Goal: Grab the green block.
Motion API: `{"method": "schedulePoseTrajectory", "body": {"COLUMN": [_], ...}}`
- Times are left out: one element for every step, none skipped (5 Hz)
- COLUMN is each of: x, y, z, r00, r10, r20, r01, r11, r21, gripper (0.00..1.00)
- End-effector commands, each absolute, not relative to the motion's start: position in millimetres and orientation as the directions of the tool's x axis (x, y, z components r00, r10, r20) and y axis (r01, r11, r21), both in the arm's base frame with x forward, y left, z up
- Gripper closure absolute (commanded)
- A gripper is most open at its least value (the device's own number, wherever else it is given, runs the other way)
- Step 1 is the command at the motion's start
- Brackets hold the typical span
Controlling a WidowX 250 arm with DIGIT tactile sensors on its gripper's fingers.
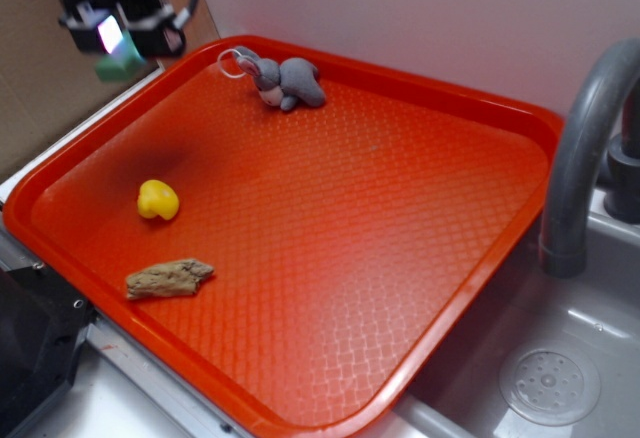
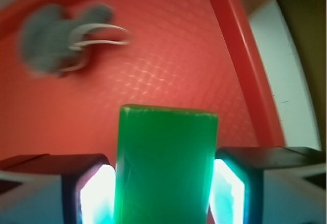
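Two pads (image 2: 94,193) of the gripper (image 2: 163,196) clamp the block's (image 2: 164,168) flat sides; likely rigid, light.

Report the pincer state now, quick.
Pincer: closed on the green block, lifted above the far left corner of the red tray.
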State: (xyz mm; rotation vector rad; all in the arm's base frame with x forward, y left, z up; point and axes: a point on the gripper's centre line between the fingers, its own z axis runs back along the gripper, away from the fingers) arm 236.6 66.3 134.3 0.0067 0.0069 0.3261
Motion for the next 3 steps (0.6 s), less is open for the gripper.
{"method": "schedulePoseTrajectory", "body": {"x": [219, 212, 218], "y": [18, 3, 4], "z": [217, 235, 236], "r00": [0.994, 0.994, 0.997], "r10": [0.101, 0.076, 0.051], "r20": [0.034, 0.079, 0.051], "r01": [-0.099, -0.072, -0.045], "r11": [0.994, 0.996, 0.993], "r21": [-0.039, -0.052, -0.113], "gripper": [1.0, 1.0, 1.0]}}
